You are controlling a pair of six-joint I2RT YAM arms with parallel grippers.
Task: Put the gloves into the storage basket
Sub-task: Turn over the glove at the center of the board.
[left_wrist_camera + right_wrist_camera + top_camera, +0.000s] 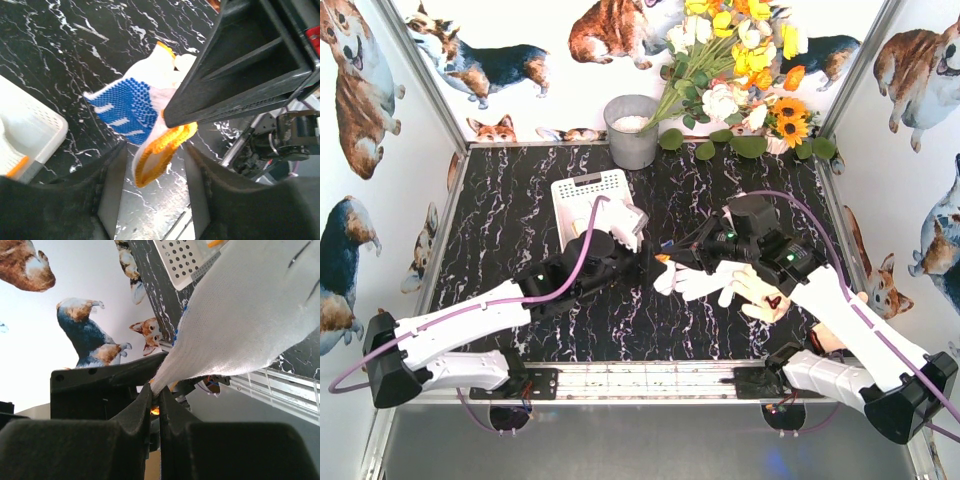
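Note:
A white knit glove with blue dots [127, 102] and an orange cuff [162, 150] hangs above the table. My right gripper [155, 387] is shut on its white fabric [240, 320]; from above it sits near the table's middle [672, 255]. My left gripper [155, 150] faces it [642, 262], open, one jaw on each side of the cuff and not touching it. Below the right arm lie a white glove [705, 280] and a beige glove with red trim [760, 297]. The white storage basket [582, 186] stands just behind the left gripper with a glove [582, 215] inside.
A grey metal bucket [632, 130] stands at the back, beside a bunch of flowers [740, 70] at the back right. Printed walls close in the black marble table [500, 230] on three sides. The basket's corner [35, 125] shows to the left of my left gripper.

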